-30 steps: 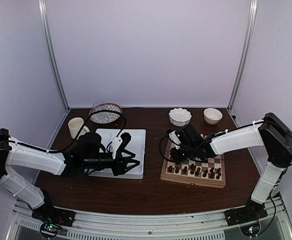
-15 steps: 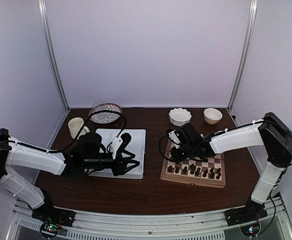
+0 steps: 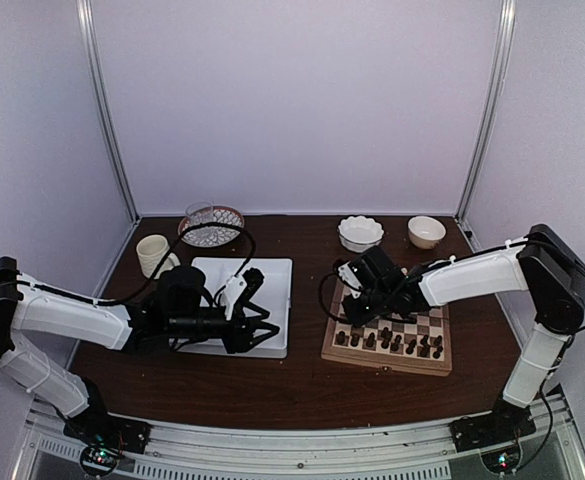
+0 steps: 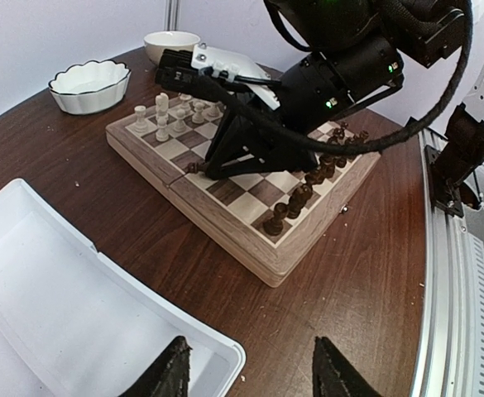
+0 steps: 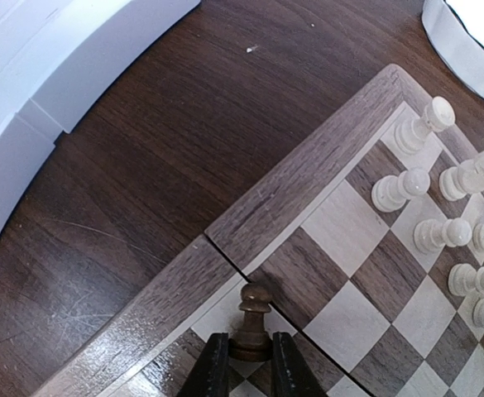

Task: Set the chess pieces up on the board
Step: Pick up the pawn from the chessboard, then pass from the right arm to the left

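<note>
From above, I see my left gripper (image 3: 265, 330) over the white tray (image 3: 212, 268) and my right gripper (image 3: 357, 306) at the chessboard (image 3: 372, 358)'s left edge. Left wrist: jaws half open, holding nothing. Right wrist: narrow jaws pinch 1 dark pawn (image 5: 251, 318) standing on an edge square.

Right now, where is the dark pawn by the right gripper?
Right wrist view, bottom centre: the dark pawn sits between the right gripper's fingertips, on the board's edge beside its seam.
</note>
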You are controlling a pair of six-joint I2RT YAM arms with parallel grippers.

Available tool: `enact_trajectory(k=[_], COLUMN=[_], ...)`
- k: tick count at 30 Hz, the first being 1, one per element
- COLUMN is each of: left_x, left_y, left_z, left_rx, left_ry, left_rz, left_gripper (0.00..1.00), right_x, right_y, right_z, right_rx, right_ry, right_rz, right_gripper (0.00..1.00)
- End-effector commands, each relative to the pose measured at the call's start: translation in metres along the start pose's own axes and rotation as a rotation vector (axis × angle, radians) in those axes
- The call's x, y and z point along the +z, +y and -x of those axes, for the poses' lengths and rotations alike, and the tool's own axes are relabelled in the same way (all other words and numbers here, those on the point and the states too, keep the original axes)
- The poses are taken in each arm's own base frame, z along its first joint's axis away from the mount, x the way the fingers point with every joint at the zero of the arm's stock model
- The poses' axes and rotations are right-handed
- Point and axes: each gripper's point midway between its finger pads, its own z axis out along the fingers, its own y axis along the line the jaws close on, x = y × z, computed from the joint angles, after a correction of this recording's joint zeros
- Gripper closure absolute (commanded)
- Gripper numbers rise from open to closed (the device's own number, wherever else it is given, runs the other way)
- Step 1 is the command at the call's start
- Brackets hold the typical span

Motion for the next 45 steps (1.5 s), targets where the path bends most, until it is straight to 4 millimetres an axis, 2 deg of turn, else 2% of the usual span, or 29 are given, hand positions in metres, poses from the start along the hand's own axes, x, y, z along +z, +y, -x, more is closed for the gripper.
enact_trajectory(k=[1, 12, 15, 19, 20, 23, 26, 28, 34, 45], left_x=[-0.002, -0.001, -0.002, -0.005, -0.005, -0.003, -0.001, 0.001, 0.001, 0.008], left_y=[-0.001, 0.002, 0.005, 0.009, 0.007, -0.006, -0.016, -0.016, -0.014, -0.022], left_z=[0.024, 0.022, 0.022, 0.025, 0.025, 0.029, 0.031, 0.031, 0.035, 0.033], left_rx=[0.015, -0.014, -0.026, -0.056, -0.066, -0.084, -0.127, -0.179, -0.310, -0.345], left_ry=[-0.061, -0.018, 0.007, -0.002, -0.005, -0.013, -0.007, 0.005, -0.022, 0.011], left_rz=[0.002, 0.018, 0.041, 0.068, 0.056, -0.032, -0.130, -0.175, -0.334, -0.424], left_gripper=[0.49, 0.39, 0.27, 0.03, 0.02, 0.05, 0.21, 0.32, 0.44, 0.47], right_x=[-0.004, -0.056, -0.071, -0.093, -0.098, -0.106, -0.110, -0.112, -0.115, -0.110], right_y=[-0.002, 0.020, 0.039, 0.077, 0.085, 0.103, 0.121, 0.131, 0.144, 0.157], right_z=[0.010, 0.043, 0.050, 0.052, 0.052, 0.050, 0.046, 0.042, 0.036, 0.030], right_rx=[-0.005, -0.069, -0.141, -0.306, -0.337, -0.395, -0.456, -0.495, -0.555, -0.595], right_ry=[-0.026, -0.288, -0.335, -0.412, -0.433, -0.468, -0.481, -0.489, -0.508, -0.502], right_rz=[-0.013, 0.070, 0.098, 0.102, 0.105, 0.133, 0.187, 0.206, 0.224, 0.238], right_gripper=[0.85, 0.86, 0.87, 0.87, 0.87, 0.87, 0.86, 0.87, 0.87, 0.87])
